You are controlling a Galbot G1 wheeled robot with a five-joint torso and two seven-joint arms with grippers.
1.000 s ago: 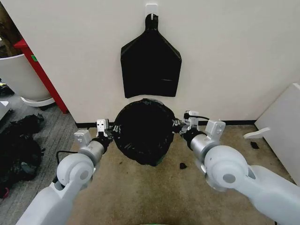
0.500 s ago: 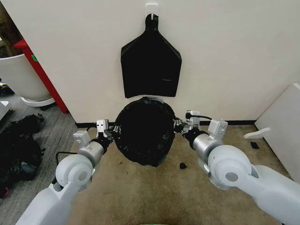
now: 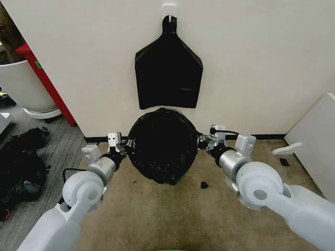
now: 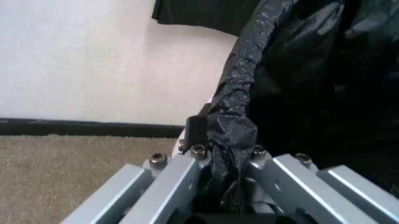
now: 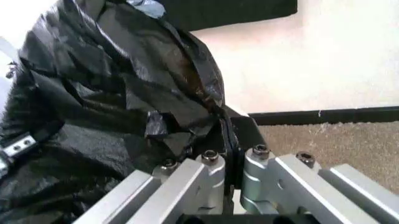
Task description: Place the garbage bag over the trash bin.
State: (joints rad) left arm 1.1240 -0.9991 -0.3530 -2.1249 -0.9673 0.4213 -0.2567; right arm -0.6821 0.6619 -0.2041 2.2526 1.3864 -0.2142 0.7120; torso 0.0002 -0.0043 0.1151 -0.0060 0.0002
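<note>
The garbage bag point(image 3: 162, 146) is a glossy black crinkly sack stretched wide between my two grippers, low in front of the wall. My left gripper point(image 3: 125, 144) is shut on the bag's left edge, and the bunched plastic sits pinched between its fingers point(image 4: 198, 151). My right gripper point(image 3: 201, 141) is shut on the bag's right edge, with the film clamped at its fingertips point(image 5: 210, 156). The bag point(image 5: 106, 107) bulges out beyond them. The trash bin is hidden.
A flat black bag bunch point(image 3: 168, 68) hangs from a wall hook above. A large white tub point(image 3: 21, 86), a red post point(image 3: 44, 78) and a dark heap point(image 3: 21, 162) lie to the left. A white board point(image 3: 314, 141) leans at the right. A small black scrap point(image 3: 204, 184) lies on the carpet.
My right gripper has shifted slightly to the right, pulling the bag's mouth a little wider. The left arm has stayed put.
</note>
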